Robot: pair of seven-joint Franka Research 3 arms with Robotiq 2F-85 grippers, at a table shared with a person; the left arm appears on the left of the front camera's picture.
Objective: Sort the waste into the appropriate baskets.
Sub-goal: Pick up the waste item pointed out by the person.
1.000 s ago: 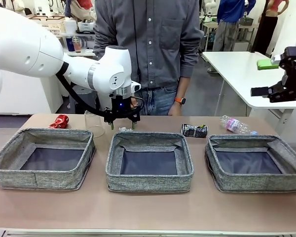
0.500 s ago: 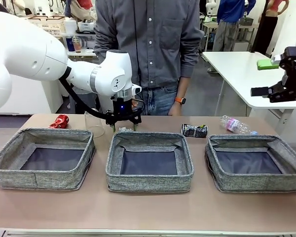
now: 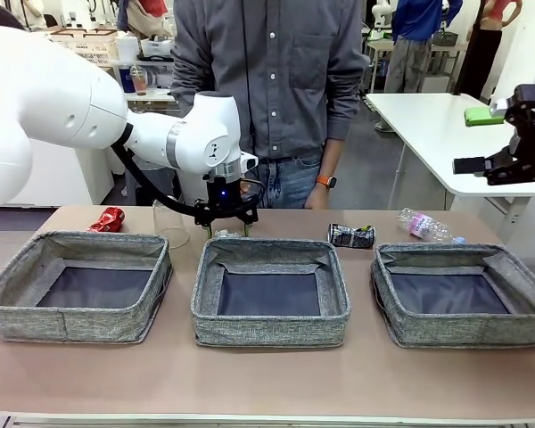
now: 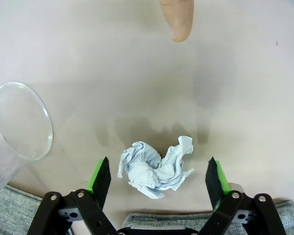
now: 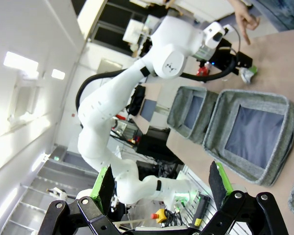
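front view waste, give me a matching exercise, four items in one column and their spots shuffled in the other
1. crushed red can
2. crumpled tissue
3. dark-silver can
4. plastic bottle

A. behind the right basket
B. behind the middle of the far edge of the left basket
C. between the open fingers of the left gripper
D. behind the far right corner of the middle basket

Pairs: 1-B, 2-C, 3-D, 4-A

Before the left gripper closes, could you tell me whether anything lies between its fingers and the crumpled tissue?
Nothing visible does. The crumpled tissue lies on the bare table between the open fingers of the left gripper; the clear cup and the person's fingertip stand clear.
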